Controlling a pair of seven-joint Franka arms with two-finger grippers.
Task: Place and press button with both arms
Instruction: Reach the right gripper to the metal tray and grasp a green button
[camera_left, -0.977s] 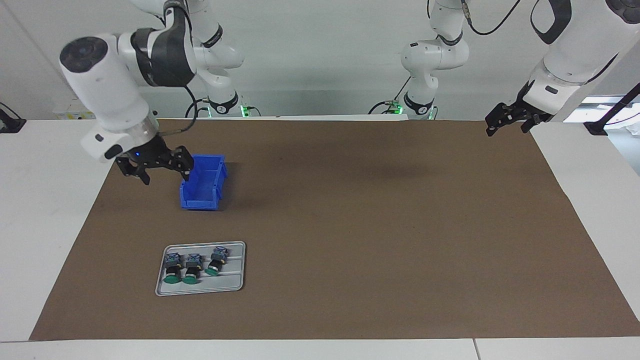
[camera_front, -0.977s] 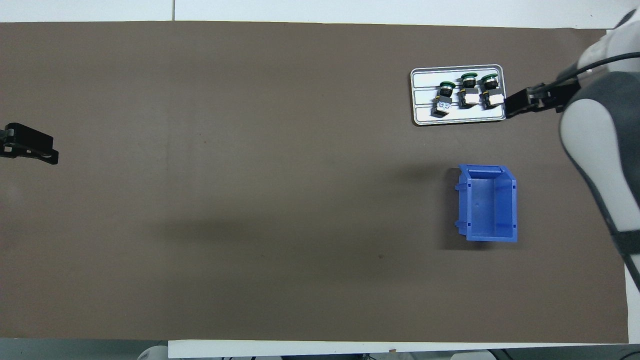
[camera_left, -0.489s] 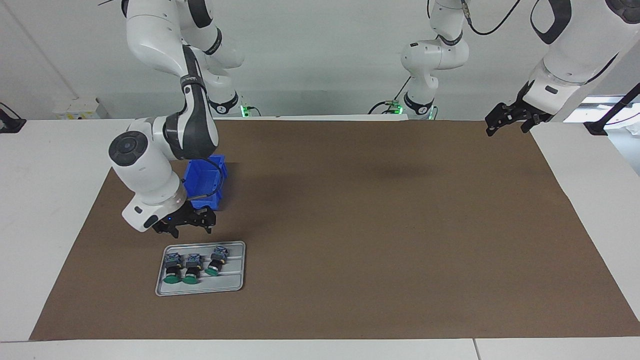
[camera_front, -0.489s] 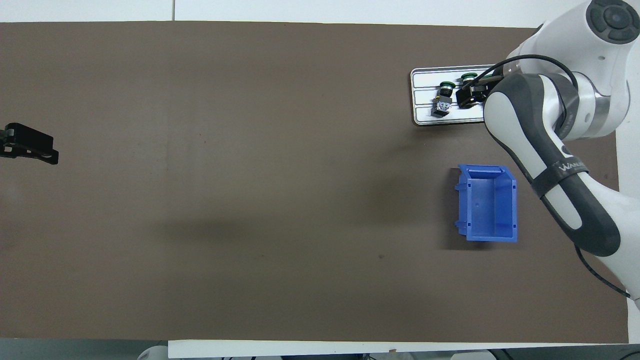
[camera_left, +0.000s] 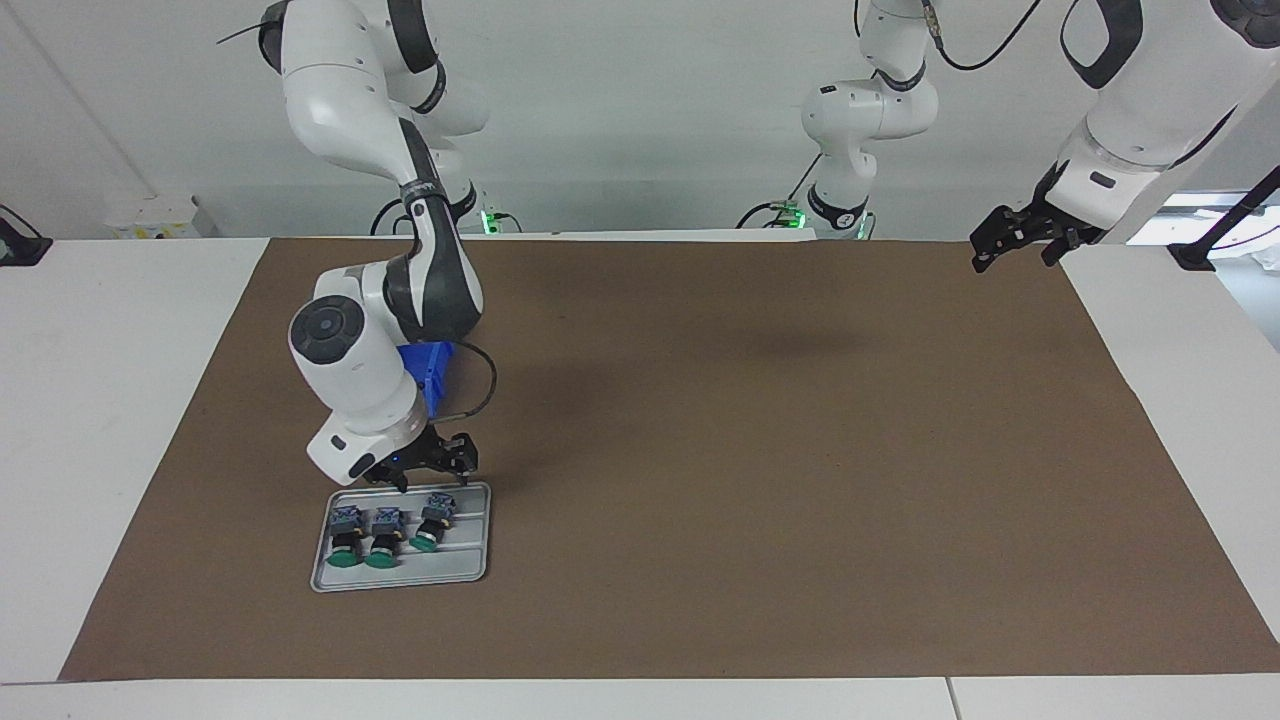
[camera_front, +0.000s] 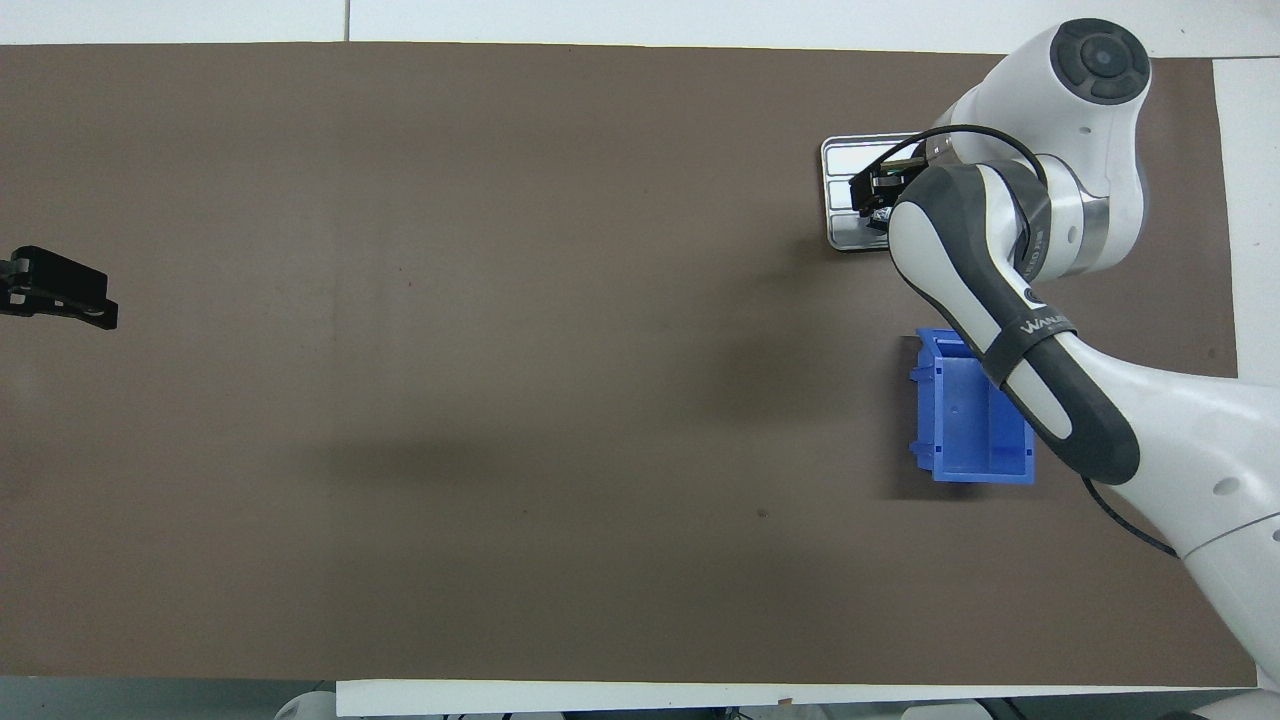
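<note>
Right pincer (camera_left: 432, 470) hangs just above the robots' edge of the flat grey metal tray (camera_left: 470, 560), over the blue-grey terminal end of the button (camera_left: 432, 525), the small green-capped push-button switch with a black cylindrical body lying nearest the middle of the table. Its fingers are spread and nothing is between them. Two more identical green-capped switches (camera_left: 360, 535) lie side by side in the same tray, toward the right arm's end. From overhead, the white forearm covers most of the tray, so you cannot check the alignment from there.

Left pincer (camera_left: 1020, 240) waits, open and empty, in the air near the middle of the brown paper mat's edge at the left arm's end.

Watch three things as you go down. The button lies tilted against the tray's ribs, so fingers that close off-centre may roll it or pinch only the terminal block and let it swing. The neighbouring switch is near, and an outer finger could nudge or catch it. The tray's rim sits right under the fingertips; a slightly short reach would land on metal and shove the tray. The open blue plastic bin (camera_front: 975, 420) lies under the forearm, so a low elbow could clip it.
</note>
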